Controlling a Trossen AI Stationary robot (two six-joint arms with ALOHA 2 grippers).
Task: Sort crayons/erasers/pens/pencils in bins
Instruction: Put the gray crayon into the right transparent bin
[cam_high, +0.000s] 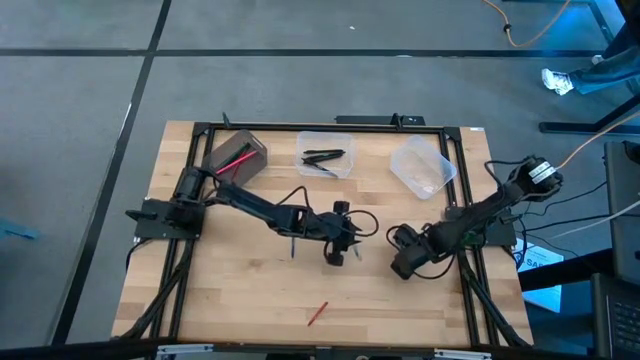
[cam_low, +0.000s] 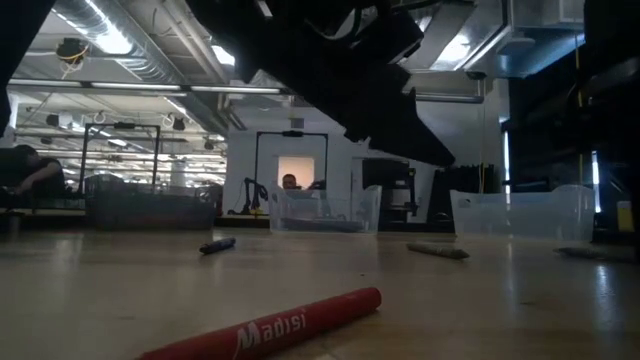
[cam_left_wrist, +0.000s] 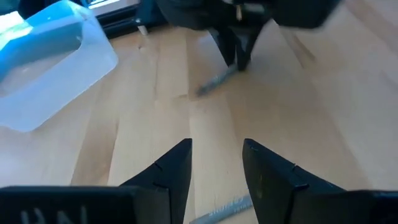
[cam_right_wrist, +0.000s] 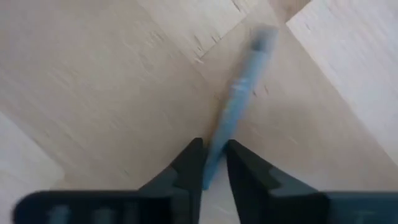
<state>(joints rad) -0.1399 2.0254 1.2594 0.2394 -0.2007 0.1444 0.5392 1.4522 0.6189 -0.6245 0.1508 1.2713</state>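
Pen looks light, stiff, likely slippery (best pinched mid-shaft); right tool stands narrow around its end on the worktop.

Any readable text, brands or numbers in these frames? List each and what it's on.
"Madisi": white lettering along the red pen lying nearest the low camera on the table.
Nothing else is readable: the grey pen between the right gripper's fingers shows no legible print, and the grey bin and two clear bins carry no visible labels.
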